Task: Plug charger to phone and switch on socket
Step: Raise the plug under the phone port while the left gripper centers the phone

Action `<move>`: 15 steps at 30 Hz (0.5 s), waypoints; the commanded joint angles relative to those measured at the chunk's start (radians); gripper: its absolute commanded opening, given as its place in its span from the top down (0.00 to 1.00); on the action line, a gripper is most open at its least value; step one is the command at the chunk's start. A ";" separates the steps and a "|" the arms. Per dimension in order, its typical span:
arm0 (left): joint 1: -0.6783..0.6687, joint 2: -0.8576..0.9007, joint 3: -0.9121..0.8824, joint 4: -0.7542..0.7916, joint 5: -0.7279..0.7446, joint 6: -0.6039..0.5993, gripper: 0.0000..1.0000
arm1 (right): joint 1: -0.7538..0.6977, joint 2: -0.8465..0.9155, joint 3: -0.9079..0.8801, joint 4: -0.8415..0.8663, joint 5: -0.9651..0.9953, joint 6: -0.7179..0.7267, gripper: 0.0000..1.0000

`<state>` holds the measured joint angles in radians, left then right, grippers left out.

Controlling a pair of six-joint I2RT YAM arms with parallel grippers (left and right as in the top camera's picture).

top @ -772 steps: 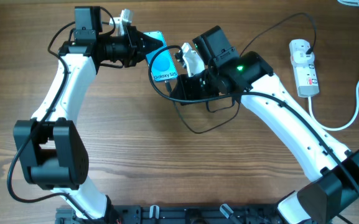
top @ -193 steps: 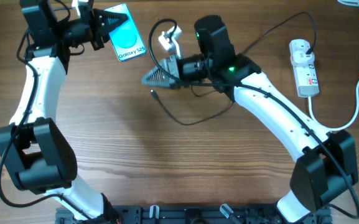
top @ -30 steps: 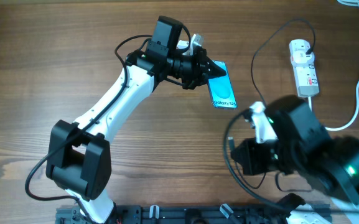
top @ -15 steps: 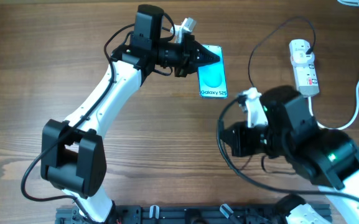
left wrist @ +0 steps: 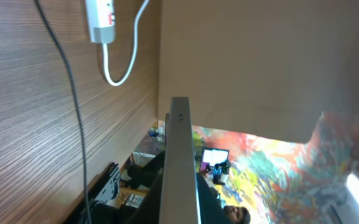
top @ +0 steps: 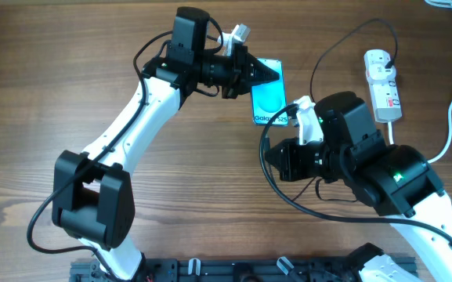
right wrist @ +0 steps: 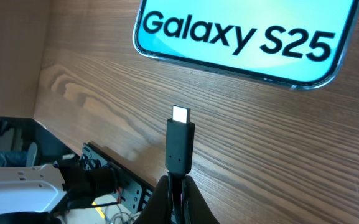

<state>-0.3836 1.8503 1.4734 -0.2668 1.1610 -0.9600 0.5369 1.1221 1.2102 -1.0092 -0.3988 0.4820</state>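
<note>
My left gripper point(top: 263, 72) clamps the phone point(top: 271, 100) steady. My right gripper point(right wrist: 173, 190) is closed on the charger point(right wrist: 180, 146), its tip pointed at the phone's bottom edge, probably lined up for plugging.

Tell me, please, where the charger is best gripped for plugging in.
Grip the charger by its dark plug body, from behind along its length, as the right gripper holds it, leaving the metal end free, facing the phone.

Overhead looks straight down at the table point(top: 53, 63); the right wrist camera shows the phone close, the left looks past its edge.
</note>
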 commanded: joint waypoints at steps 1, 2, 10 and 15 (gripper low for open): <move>-0.005 -0.039 0.010 -0.040 -0.037 0.002 0.96 | -0.033 -0.009 0.000 -0.013 0.010 0.016 0.96; -0.005 -0.039 0.010 -0.045 -0.036 0.002 0.96 | -0.042 -0.016 0.000 -0.015 0.008 0.014 0.96; -0.005 -0.039 0.010 -0.044 -0.028 0.002 0.96 | -0.055 -0.039 0.000 -0.026 -0.006 -0.008 0.96; -0.005 -0.039 0.010 -0.007 -0.005 0.002 0.96 | -0.055 -0.037 0.000 -0.009 -0.041 -0.002 0.96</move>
<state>-0.3862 1.8500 1.4734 -0.3054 1.1194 -0.9600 0.4854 1.0927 1.2102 -1.0306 -0.4042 0.4854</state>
